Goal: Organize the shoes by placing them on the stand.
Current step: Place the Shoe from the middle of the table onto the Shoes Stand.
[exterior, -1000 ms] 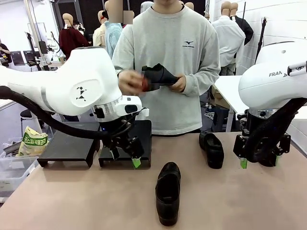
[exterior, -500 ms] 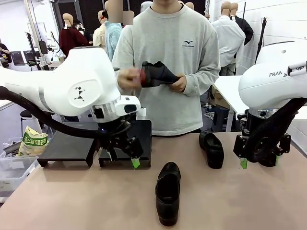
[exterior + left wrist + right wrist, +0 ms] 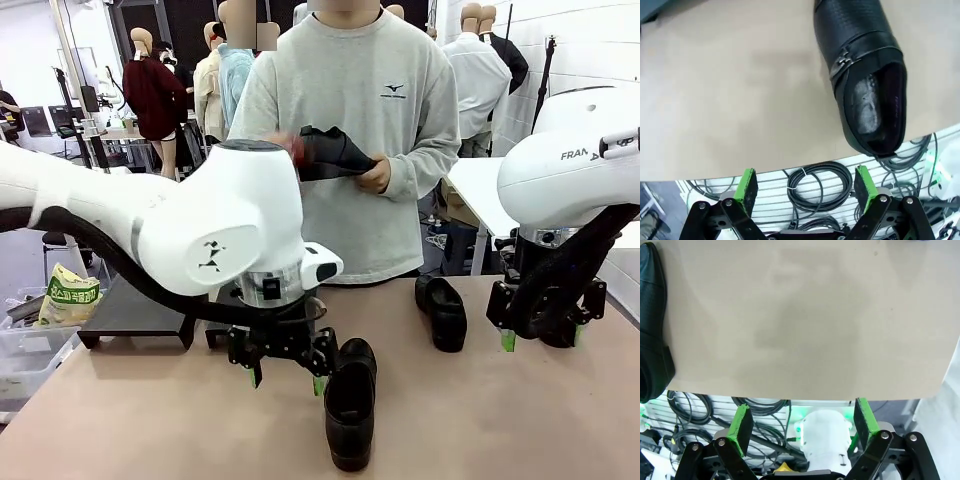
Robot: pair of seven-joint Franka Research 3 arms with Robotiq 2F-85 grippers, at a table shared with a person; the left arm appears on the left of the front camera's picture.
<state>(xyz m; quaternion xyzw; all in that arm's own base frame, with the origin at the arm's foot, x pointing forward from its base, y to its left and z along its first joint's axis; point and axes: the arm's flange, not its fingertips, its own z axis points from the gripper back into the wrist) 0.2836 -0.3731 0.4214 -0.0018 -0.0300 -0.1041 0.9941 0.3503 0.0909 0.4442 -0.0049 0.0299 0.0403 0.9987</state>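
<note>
Left pincer [image 3: 287,381] agape beside grained-leather, round-toed shoe [image 3: 350,402]; right pincer [image 3: 542,338] agape, empty, above smooth tan table [image 3: 150,430].

A beige table [image 3: 520,430] is spread across the lower part of the front view. At its far side a person is seen standing in a grey sweatshirt [image 3: 370,220], on the chest of which a small dark logo [image 3: 392,91] is printed. Off the table's left end a green-and-yellow snack bag [image 3: 70,295] is propped in what may be a clear plastic bin [image 3: 20,350], though its edges are hard to make out. Beyond the table's far right corner a white tabletop [image 3: 480,185] is set. Below the table's robot-side edge, coiled black cables [image 3: 844,179] are laid on a white wire grid [image 3: 770,195]. More black cables [image 3: 760,407] are seen below that edge in the right wrist view.
</note>
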